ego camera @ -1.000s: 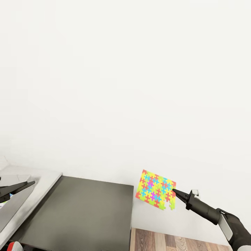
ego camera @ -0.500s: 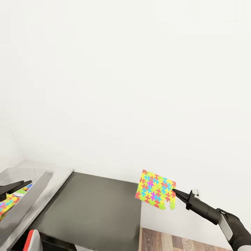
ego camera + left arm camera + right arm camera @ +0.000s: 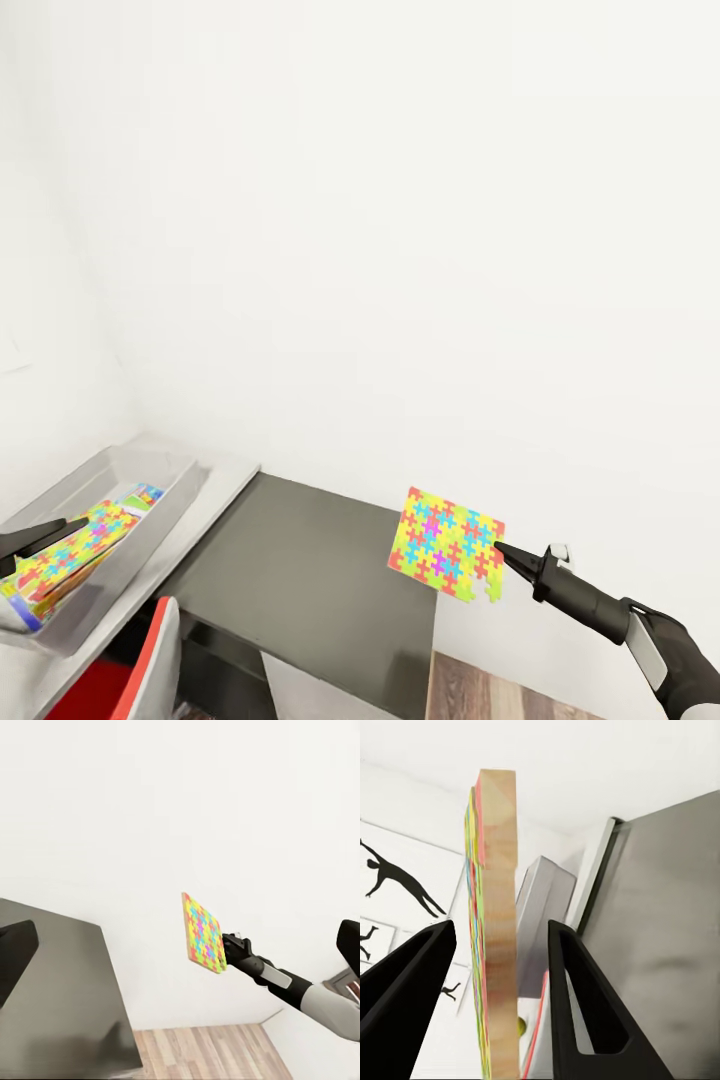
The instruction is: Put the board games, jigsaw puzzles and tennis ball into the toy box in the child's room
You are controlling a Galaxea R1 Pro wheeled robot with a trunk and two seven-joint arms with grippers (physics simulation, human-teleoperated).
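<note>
Since a second ago your head camera has swung so that the toy box [image 3: 150,500] and more of the table [image 3: 320,560] have come into sight at the left, while your right arm and its load look unchanged against the white wall.

Your right gripper [image 3: 500,549] is pinched on the edge of a jigsaw puzzle [image 3: 447,544], holding the slab upright in the air past the table's dark lower section, over the wood floor [image 3: 500,695]. In the right wrist view the puzzle's plain wooden edge [image 3: 499,907] stands between the two black fingers [image 3: 577,997].

Your left gripper [image 3: 40,535] hovers at the near end of the toy box; you cannot tell how far its jaws are parted.

Inside the grey box lies a second multicoloured puzzle [image 3: 70,555] on top of a colourful board game [image 3: 145,495]. A red and white chair back [image 3: 150,660] shows just below the box.
</note>
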